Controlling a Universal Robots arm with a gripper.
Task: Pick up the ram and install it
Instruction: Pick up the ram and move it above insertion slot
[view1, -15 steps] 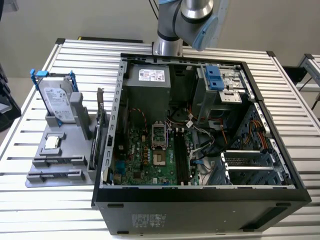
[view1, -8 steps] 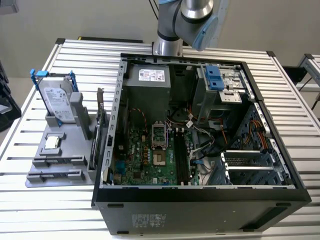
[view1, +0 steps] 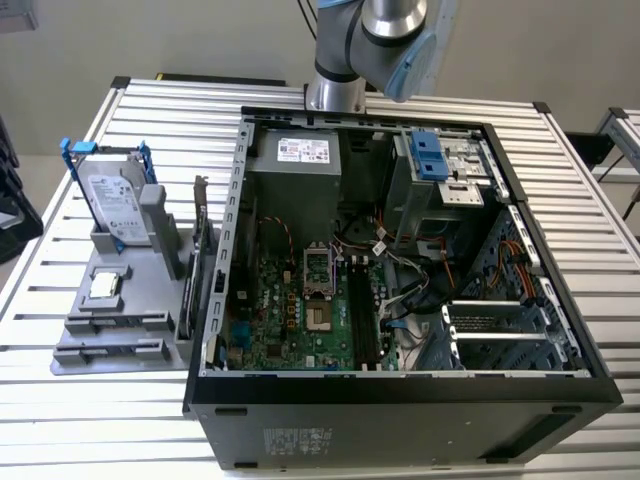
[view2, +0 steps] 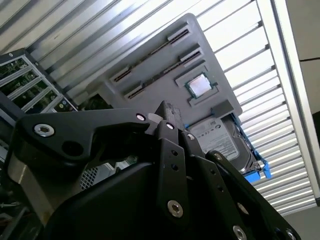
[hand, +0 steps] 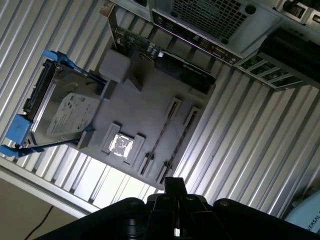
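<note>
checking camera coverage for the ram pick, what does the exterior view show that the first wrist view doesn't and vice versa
Exterior view: inside the open case, the motherboard and power supply, plus the arm. First wrist view: the gripper and the case's vented back panel. Both: the gray holder with two ram sticks in its slots, the hard drive in its blue frame, the processor chip and the expansion card.
</note>
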